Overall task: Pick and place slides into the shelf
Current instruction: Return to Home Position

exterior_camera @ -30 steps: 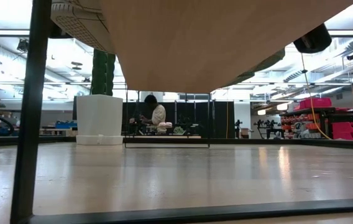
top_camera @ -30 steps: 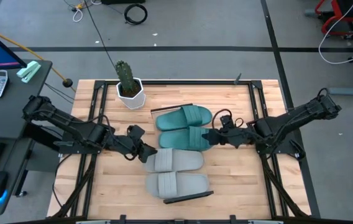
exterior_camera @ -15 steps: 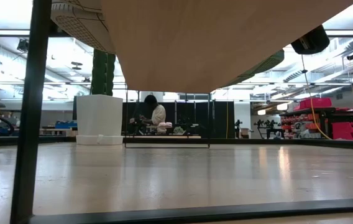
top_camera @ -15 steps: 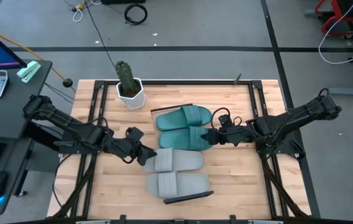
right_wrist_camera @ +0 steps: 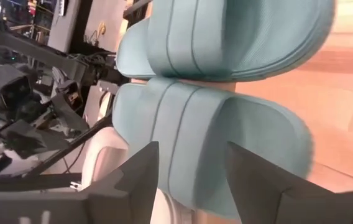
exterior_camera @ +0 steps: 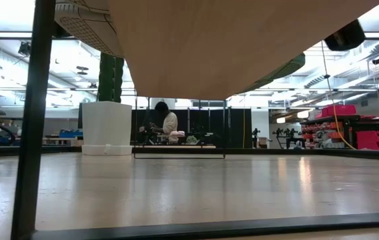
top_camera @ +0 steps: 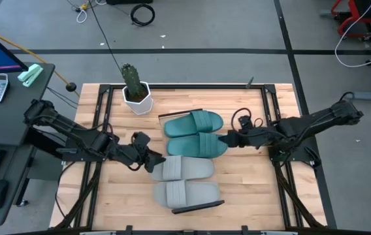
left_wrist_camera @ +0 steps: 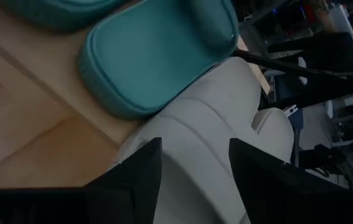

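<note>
Four slides lie side by side on the shelf (top_camera: pixel 198 207), a raised board whose pale underside (exterior_camera: pixel 229 40) fills the low view. The two teal slides (top_camera: pixel 194 123) (top_camera: pixel 198 144) lie farther back, and the two grey ones (top_camera: pixel 184 168) (top_camera: pixel 187 193) lie nearer. My left gripper (top_camera: pixel 154 162) is open at the left end of the upper grey slide (left_wrist_camera: pixel 195 143), with a finger on each side of it. My right gripper (top_camera: pixel 228 139) is open just off the right end of the nearer teal slide (right_wrist_camera: pixel 226 149) and holds nothing. My left gripper comes in level from the table's left, its open fingers (left_wrist_camera: pixel 140 177) on either side of the upper grey slide's left end (left_wrist_camera: pixel 192 180). I cannot tell whether they touch it. The slide lies flat on the shelf.
A cactus in a white pot (top_camera: pixel 135 94) stands at the table's far left corner and shows in the low view (exterior_camera: pixel 106 127). A black shelf leg (exterior_camera: pixel 33 120) stands close to the low camera. Bare wooden tabletop (top_camera: pixel 251 189) lies right of the slides.
My right gripper has drawn back from the nearer teal slide toward the table's right edge and risen a little. The four slides have stayed where they were.
</note>
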`<control>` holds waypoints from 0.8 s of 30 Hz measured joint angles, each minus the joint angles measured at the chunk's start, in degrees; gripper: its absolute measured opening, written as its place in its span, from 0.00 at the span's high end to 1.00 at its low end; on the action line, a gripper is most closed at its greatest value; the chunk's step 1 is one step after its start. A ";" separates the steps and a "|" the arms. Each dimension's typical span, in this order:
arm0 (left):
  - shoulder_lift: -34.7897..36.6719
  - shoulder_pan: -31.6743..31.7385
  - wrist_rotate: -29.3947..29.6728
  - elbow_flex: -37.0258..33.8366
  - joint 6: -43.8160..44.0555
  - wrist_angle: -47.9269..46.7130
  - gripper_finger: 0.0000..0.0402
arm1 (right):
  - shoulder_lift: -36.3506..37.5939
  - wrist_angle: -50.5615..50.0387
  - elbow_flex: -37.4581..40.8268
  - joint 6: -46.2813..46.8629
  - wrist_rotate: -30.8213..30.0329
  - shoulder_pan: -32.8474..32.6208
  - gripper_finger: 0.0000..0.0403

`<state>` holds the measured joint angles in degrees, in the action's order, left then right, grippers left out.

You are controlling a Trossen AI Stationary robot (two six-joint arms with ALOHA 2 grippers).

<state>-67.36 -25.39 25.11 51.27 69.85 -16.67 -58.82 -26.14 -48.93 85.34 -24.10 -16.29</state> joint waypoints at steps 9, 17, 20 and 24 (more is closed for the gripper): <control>1.34 0.02 2.94 -0.04 -16.49 10.84 0.61 | 8.86 -9.36 0.00 -1.17 -1.07 -4.92 0.54; 1.32 -2.65 13.72 -0.04 -28.17 14.01 0.74 | 15.07 -16.42 0.00 -1.25 -1.35 -12.56 0.65; 1.36 -4.62 18.71 -0.04 -34.51 17.32 0.81 | 16.64 -18.79 0.00 -1.70 -1.52 -15.20 0.78; 1.07 -5.39 19.06 -0.04 -42.12 24.02 0.93 | 18.16 -21.21 0.00 -4.71 -1.67 -17.77 0.97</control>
<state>-66.28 -30.78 44.16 51.22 27.73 7.35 -40.66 -47.36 -48.93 80.63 -25.78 -34.06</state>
